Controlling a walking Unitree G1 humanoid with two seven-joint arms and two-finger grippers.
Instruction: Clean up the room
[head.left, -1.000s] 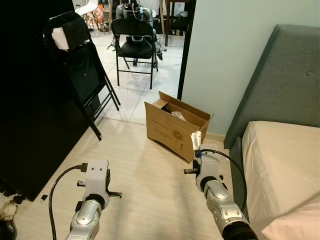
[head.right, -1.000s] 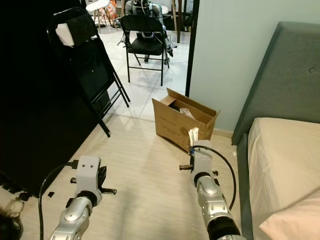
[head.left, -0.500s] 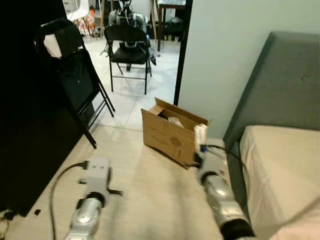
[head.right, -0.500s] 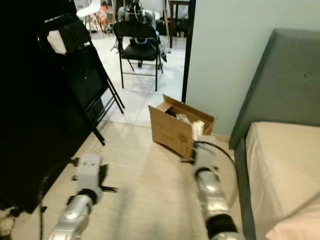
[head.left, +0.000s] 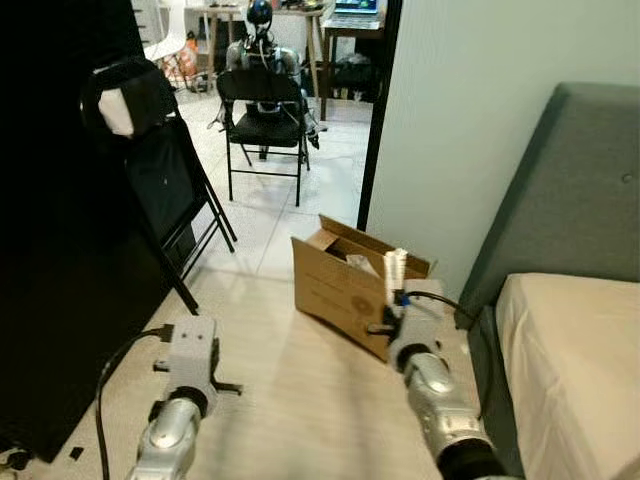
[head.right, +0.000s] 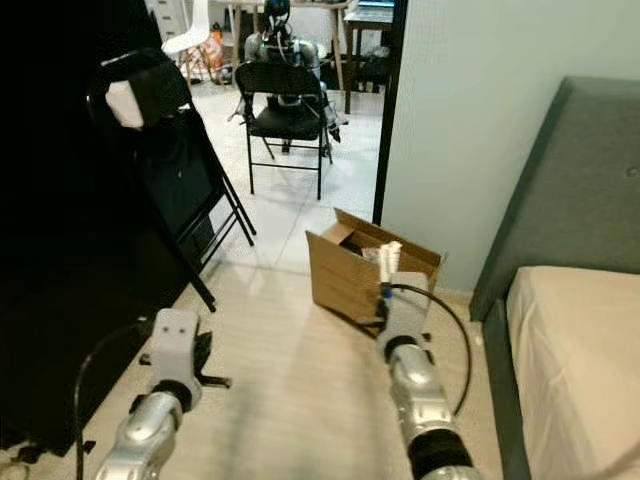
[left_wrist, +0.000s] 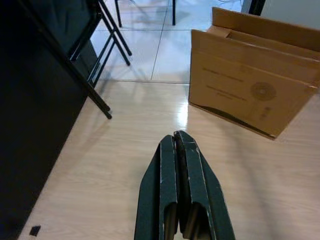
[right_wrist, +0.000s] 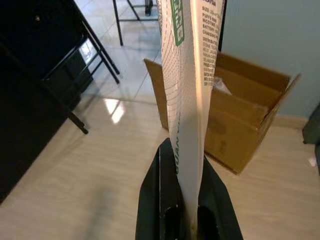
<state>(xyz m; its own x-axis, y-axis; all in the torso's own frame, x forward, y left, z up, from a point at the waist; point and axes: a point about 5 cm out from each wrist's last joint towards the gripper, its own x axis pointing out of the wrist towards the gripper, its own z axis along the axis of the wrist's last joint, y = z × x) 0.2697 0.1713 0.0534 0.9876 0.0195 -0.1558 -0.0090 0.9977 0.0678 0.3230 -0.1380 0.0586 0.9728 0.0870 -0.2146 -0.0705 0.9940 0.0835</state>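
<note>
An open cardboard box stands on the wooden floor by the doorway, with crumpled things inside it. My right gripper is shut on a flat white packet with green print, which stands upright between the fingers. In the head views that white packet is held in front of the box's near right corner, about level with its rim. My left gripper is shut with nothing in it, low over the floor to the left of the cardboard box.
A grey bed headboard and mattress stand on the right. A black folding chair leans on dark furniture on the left. Beyond the doorway a black chair stands on white tiles, with a desk behind it.
The view has lifted and moved closer to the box. My right gripper has risen with the white packet, up toward the box's rim. The left arm keeps its pose.
</note>
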